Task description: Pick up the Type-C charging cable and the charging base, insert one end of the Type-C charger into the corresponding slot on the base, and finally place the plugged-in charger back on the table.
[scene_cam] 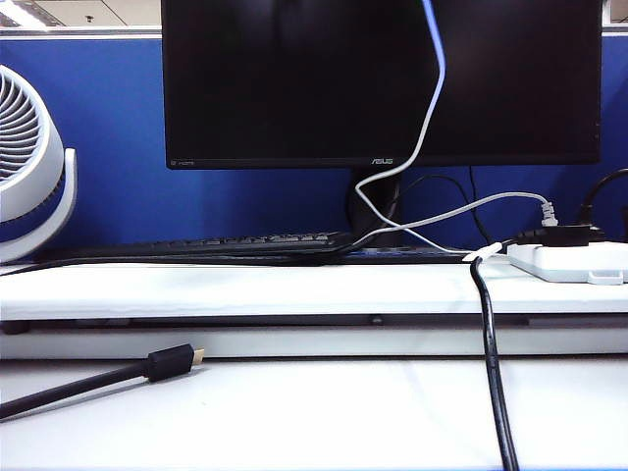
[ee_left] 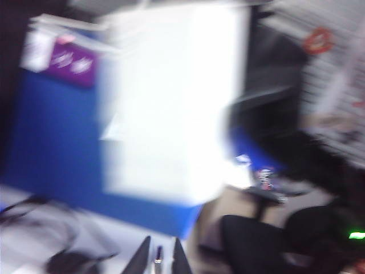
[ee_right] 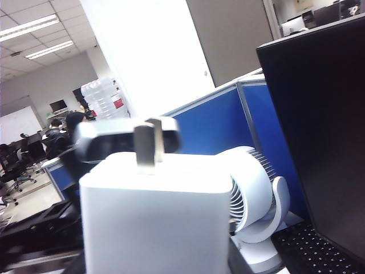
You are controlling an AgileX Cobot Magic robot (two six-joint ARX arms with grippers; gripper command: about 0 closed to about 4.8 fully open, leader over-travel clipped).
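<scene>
Neither gripper shows in the exterior view. The thin white Type-C charging cable [scene_cam: 429,108] hangs down from above that view, crosses the monitor and ends in a small white plug [scene_cam: 483,253] on the raised shelf. In the blurred left wrist view, my left gripper [ee_left: 159,260] is shut on a small pale plug [ee_left: 158,253], the cable's other end. The white boxy charging base [ee_right: 154,217] fills the right wrist view, its metal prongs [ee_right: 149,142] pointing up. It is held high off the table [scene_cam: 314,417] by my right gripper, whose fingers it hides.
A black monitor [scene_cam: 383,78], a white fan [scene_cam: 29,167] and a keyboard [scene_cam: 196,243] stand at the back. A black gold-tipped cable [scene_cam: 167,363] lies front left and a thick black cable [scene_cam: 491,373] front right. A white power strip [scene_cam: 574,260] holds a greyish-white cable [scene_cam: 461,208].
</scene>
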